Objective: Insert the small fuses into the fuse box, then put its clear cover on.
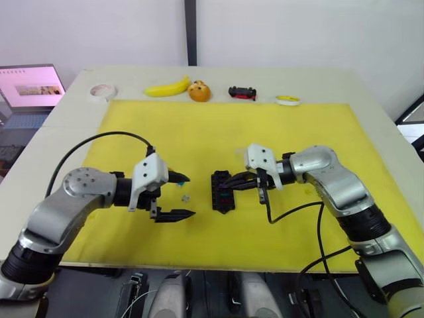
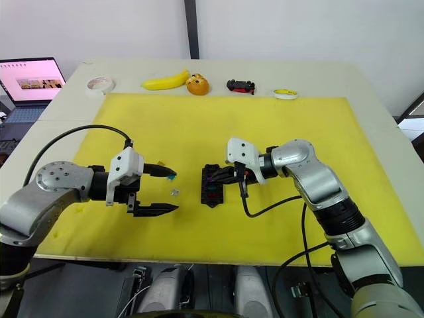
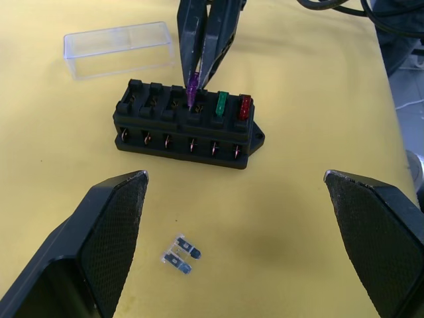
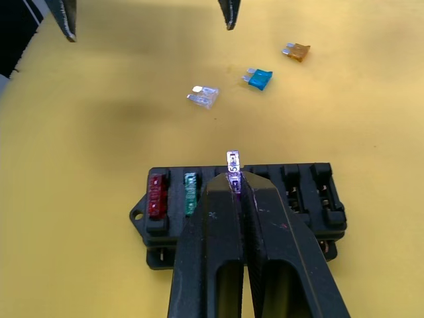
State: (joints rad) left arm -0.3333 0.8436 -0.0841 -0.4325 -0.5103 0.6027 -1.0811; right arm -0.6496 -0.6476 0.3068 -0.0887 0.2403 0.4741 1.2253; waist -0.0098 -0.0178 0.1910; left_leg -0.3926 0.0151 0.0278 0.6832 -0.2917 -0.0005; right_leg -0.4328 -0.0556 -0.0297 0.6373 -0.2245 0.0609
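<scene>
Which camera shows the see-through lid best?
The left wrist view: the clear cover lies whole on the yellow mat behind the fuse box. The left eye view shows just a faint glint; elsewhere I cannot make it out.

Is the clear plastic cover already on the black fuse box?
No. In the left wrist view the clear rectangular plastic cover lies on the yellow mat beside the black rectangular fuse box, apart from it.

purple fuse (image 4: 233, 173) — lower half hidden by right gripper (image 4: 240, 192) | laptop (image 1: 26, 89) — cut off
</scene>
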